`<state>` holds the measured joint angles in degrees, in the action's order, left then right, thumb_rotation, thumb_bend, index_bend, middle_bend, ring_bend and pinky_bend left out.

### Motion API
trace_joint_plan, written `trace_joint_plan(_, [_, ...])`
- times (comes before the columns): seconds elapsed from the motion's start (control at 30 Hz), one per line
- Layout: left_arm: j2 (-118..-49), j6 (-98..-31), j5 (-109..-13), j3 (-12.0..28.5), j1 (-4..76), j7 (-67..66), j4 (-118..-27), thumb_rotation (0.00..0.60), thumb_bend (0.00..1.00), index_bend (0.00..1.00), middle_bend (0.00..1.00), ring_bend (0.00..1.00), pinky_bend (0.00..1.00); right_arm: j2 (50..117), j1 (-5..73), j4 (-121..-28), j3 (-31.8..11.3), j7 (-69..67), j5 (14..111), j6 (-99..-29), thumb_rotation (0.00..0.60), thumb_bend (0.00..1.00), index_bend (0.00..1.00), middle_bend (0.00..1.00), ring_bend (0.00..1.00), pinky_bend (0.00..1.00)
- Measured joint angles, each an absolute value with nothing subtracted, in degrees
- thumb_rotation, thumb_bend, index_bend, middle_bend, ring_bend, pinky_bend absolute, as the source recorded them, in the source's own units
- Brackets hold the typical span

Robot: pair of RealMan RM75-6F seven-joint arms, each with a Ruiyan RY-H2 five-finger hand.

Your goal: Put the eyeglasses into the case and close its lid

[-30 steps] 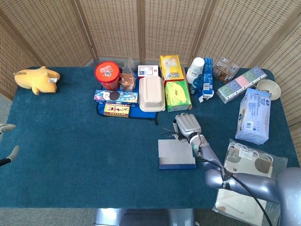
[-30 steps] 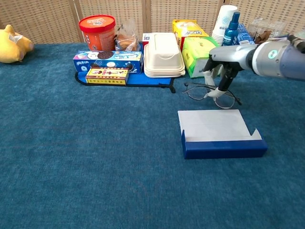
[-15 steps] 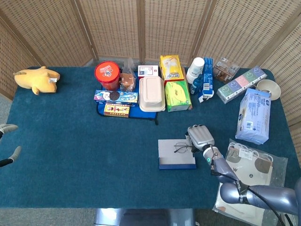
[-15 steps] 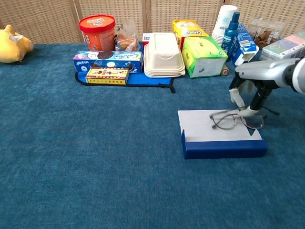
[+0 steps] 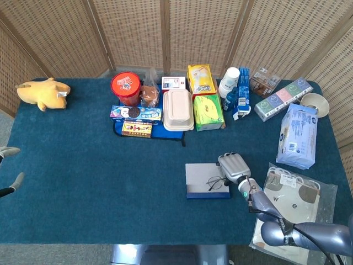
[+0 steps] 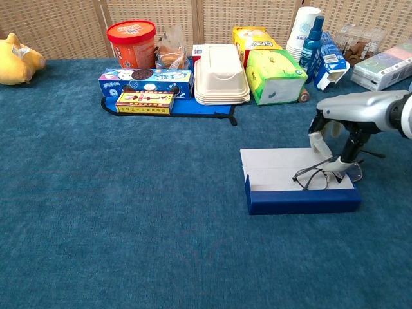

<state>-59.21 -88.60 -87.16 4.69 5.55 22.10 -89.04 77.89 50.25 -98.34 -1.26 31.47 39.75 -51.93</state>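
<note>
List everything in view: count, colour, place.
eyeglasses: 1, dark thin frame, over the case's right part, held
case: 1, blue with grey inside, open, centre-right
plush toy: 1, yellow, far left
tub: 1, red, back row
food container: 1, white, back centre
green box: 1, right of the container
yellow box: 1, behind the green box
blue box: 1, in front of the tub
cup stack: 1, white, back right
tissue pack: 1, pale blue, right edge
bowl: 1, white, far right
right hand: 1, silver, pinches the eyeglasses
left hand: partly visible at the left edge
</note>
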Motion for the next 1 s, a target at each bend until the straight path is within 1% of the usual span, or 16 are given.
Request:
trace_joint_plan(0.4, [-59.59, -88.5, -86.79, 4.71, 5.38, 23.42, -87.48, 0.6, 0.31, 0.25, 0.28, 0.21, 0.14, 81.59, 53.55, -96.1, -3.58, 33.52, 36.04, -51.22, 0.6, 0.24, 0.64, 0.38, 0.27, 0.3])
trace_joint_plan(0.6, [-59.87, -88.26, -86.67, 4.74, 5.43, 24.12, -86.67, 0.6, 0.31, 0.25, 0.28, 0.21, 0.14, 82.6, 54.75, -96.37, -3.78, 35.02, 34.24, -51.68, 0.6, 0.24, 0.64, 0.38, 0.27, 0.3])
trace_joint_plan(0.67, [-59.93, -88.22, -86.72, 4.74, 5.47, 24.22, -86.53, 0.6, 0.31, 0.25, 0.28, 0.21, 0.14, 82.72, 54.87, -96.6, -3.74, 35.14, 33.93, -51.85, 0.6, 0.25, 0.6, 0.37, 0.27, 0.3])
trace_joint_plan(0.77, [-60.01, -88.21, -86.85, 4.75, 5.54, 24.34, -86.39, 0.6, 0.31, 0.25, 0.28, 0.21, 0.14, 82.65, 55.01, -96.97, -3.64, 35.23, 33.51, -52.04, 0.6, 0.27, 0.47, 0.32, 0.24, 0.3])
trace_joint_plan(0.83, [-60.02, -88.36, -86.88, 4.82, 5.54, 24.4, -86.39, 0.6, 0.31, 0.25, 0.28, 0.21, 0.14, 82.31, 55.05, -97.39, -3.61, 35.32, 33.38, -52.18, 0.6, 0.29, 0.36, 0.27, 0.22, 0.3])
trace_joint_plan(0.9, [-60.01, -88.46, -86.91, 4.88, 5.54, 24.42, -86.41, 0.6, 0.31, 0.25, 0.28, 0.21, 0.14, 81.65, 55.1, -98.36, -3.61, 35.35, 33.15, -52.33, 0.6, 0.3, 0.29, 0.25, 0.21, 0.3])
trace_joint_plan(1.0, [-60.05, -88.51, -87.07, 4.88, 5.58, 24.42, -86.44, 0.6, 0.31, 0.25, 0.28, 0.21, 0.14, 80.54, 55.23, -99.7, -3.49, 35.54, 32.89, -52.64, 0.6, 0.31, 0.26, 0.23, 0.19, 0.3])
